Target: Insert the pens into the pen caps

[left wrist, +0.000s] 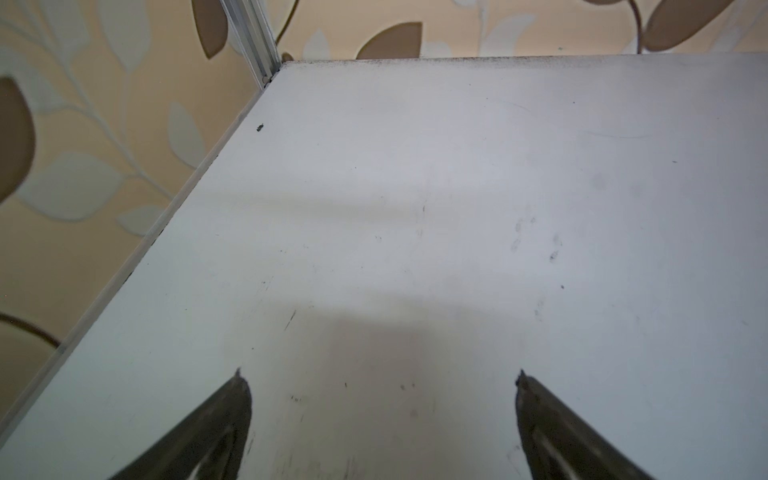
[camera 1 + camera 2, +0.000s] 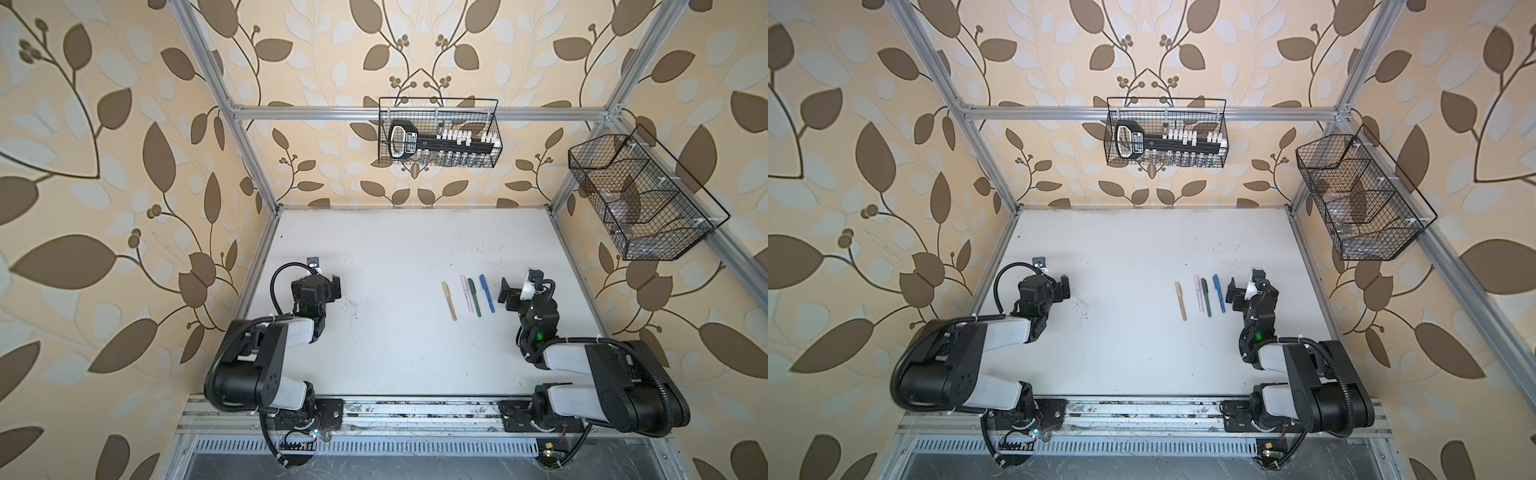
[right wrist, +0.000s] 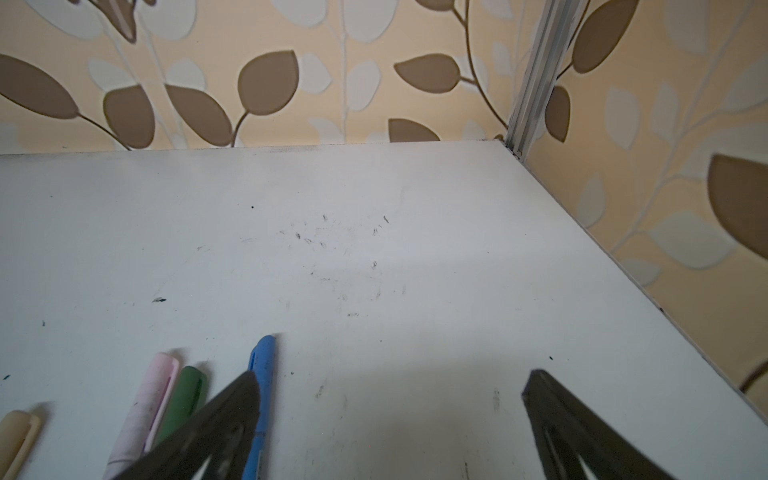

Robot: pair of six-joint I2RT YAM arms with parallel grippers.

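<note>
Both top views show four pens lying side by side on the white desk (image 2: 395,249), right of its middle: the tan pen (image 2: 449,301) a little apart, then the pink pen (image 2: 466,294), green pen (image 2: 474,298) and blue pen (image 2: 487,294) close together. Each appears to wear its cap at the far end. The right wrist view shows the clipped pink cap (image 3: 160,382), green cap (image 3: 189,392) and blue cap (image 3: 264,357), though whether each is pushed fully home cannot be told.

The right jaws stand released and empty just beside the blue pen, apart from it. The left jaws, likewise spread and holding nothing, hang over bare desk well off on the left side.

Judged from this, the capping looks done and what remains is to clear off cleanly. The right arm (image 2: 582,357) would do best to lift straight up before swinging home, since a sideways brush from its near finger (image 3: 232,411) could roll the blue pen into its neighbours.

A wire basket (image 2: 438,99) on the back rail holds a black tool (image 2: 415,143) with white pieces, and a second, nearly empty basket (image 2: 660,245) hangs on the right frame. Neither hinders; only faint scuffs mark the desk.
</note>
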